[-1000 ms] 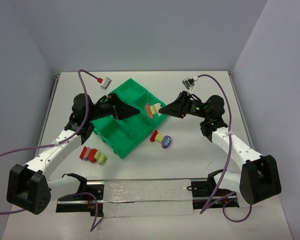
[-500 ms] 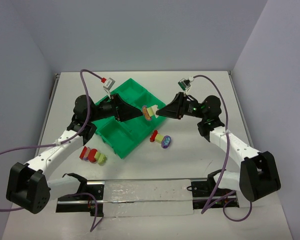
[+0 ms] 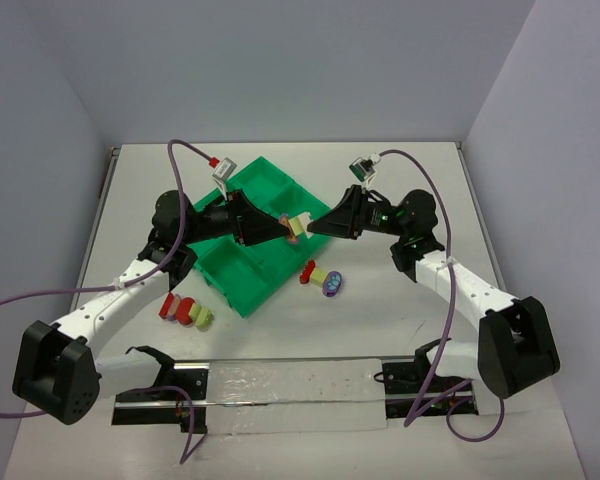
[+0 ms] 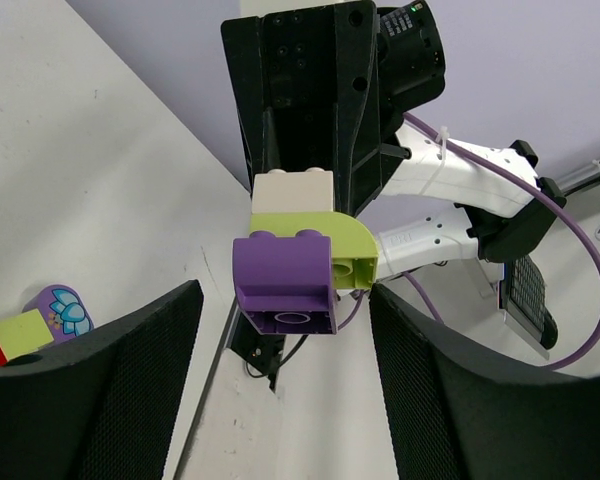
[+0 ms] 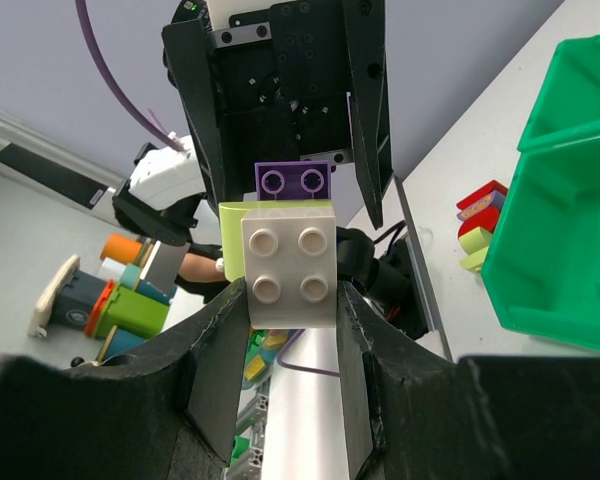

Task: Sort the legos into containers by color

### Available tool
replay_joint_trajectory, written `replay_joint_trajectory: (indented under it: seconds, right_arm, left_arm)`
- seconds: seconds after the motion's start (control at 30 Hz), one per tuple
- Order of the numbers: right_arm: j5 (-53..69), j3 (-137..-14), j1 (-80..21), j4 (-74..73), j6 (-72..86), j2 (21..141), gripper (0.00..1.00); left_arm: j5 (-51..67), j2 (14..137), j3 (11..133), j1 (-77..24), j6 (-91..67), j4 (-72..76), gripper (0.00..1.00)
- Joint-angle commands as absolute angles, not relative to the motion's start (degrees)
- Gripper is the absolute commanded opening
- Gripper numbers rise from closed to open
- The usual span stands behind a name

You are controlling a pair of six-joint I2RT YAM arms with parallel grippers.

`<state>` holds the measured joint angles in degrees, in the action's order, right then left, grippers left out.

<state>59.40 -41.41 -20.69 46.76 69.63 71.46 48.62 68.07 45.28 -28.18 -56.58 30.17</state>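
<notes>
Left arm (image 3: pixel 120 290) and right arm (image 3: pixel 470 290) meet nose to nose over the right side of the green tray (image 3: pixel 242 290).

Brick stack (image 3: pixel 293 226) is held in the air between them, clear of the surface. It has three pieces: white brick (image 5: pixel 290 262), yellow-green brick (image 4: pixel 348 255), purple brick (image 4: pixel 285 285).
- Right jaws: closed on the white brick, one finger pressed to each side of it in the right wrist view.
- The yellow-green brick sits between the white and purple ones. The purple brick is at the end pointing toward the left arm.
- Left jaws: spread wide, one finger on either side of the purple brick. There is a gap on both sides and no contact.

On the surface:
- Short row (image 3: pixel 321 278) just right of the tray's near corner, running red, pale yellow, then a purple piece with a flower print.
- Second row (image 3: pixel 185 310) near the tray's left near side, running red, purple, red, then two yellow-green pieces.

Tray bins that show in the top view look bare green. The bins under the arms are hidden.
</notes>
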Motion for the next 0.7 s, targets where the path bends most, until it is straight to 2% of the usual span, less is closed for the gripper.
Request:
replay_joint_trajectory:
  seconds: [0.0,0.3,0.43,0.67]
  right_arm:
    - [60.3,-44.7,-21.7,50.9,69.9,71.8,0.0]
    - [60.2,-44.2,-22.0,50.9,69.5,71.7,0.0]
    - [61.3,-43.7,-20.9,50.9,69.0,71.6,0.0]
    - [63.2,-41.8,-15.1,50.9,69.5,70.5,0.0]
  left_arm:
    - [48.3,68.1,48.0,-28.6,-56.0,31.8,0.69]
    - [47.5,66.9,48.1,-28.7,-55.5,30.9,0.36]
    - [46.1,66.6,48.9,-28.7,-54.7,28.3,0.02]
    - [43.8,65.1,48.5,-28.4,-53.7,26.6,0.0]
